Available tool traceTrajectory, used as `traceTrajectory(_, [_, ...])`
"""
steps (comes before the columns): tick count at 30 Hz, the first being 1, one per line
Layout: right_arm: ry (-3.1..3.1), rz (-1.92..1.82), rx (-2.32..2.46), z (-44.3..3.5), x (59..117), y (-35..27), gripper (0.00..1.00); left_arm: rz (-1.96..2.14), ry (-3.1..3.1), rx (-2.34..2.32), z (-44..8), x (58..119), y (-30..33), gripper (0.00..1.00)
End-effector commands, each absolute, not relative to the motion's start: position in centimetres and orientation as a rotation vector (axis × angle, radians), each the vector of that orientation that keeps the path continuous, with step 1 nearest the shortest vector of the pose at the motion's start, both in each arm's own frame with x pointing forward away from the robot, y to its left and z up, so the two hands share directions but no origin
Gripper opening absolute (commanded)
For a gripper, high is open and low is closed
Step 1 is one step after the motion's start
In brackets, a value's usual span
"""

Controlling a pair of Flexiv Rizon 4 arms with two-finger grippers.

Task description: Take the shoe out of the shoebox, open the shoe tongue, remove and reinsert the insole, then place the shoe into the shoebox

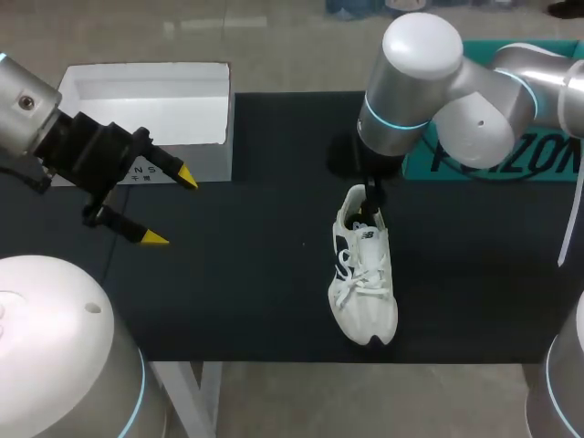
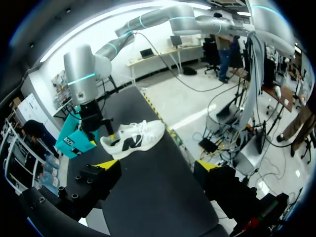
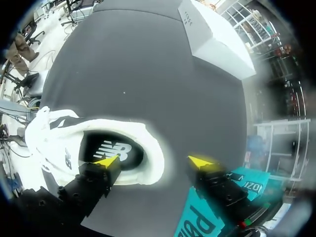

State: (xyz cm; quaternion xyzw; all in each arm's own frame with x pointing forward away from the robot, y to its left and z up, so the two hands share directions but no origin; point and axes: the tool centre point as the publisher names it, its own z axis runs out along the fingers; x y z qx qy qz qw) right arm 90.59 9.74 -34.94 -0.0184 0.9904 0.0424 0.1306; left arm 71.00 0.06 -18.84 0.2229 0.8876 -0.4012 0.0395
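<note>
Right gripper hung over the heel of the white shoe, fingers spread wide, one tip above the insole opening, the other just outside the heel collar. That shoe sat upright on the table, well apart from the shoebox. Left gripper hovered far from the shoe, fingers apart too.
</note>
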Motion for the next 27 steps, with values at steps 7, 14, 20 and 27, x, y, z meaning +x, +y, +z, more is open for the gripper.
traceTrajectory(7, [2.883,0.121,-0.048,-35.6,91.1,9.8,0.45,-1.225,2.725,0.685,-18.8,71.0,0.1,1.0])
traceTrajectory(14, [2.888,0.116,-0.049,-35.9,91.0,9.8,0.27,-1.225,2.725,0.685,-18.8,71.0,0.1,1.0])
traceTrajectory(20, [2.889,0.112,-0.05,-35.8,90.7,10.0,0.0,-1.225,2.725,0.685,-18.8,71.0,0.1,1.0])
traceTrajectory(27, [2.884,0.117,-0.047,-35.1,90.0,10.6,0.0,-1.225,2.725,0.685,-18.8,71.0,0.1,1.0])
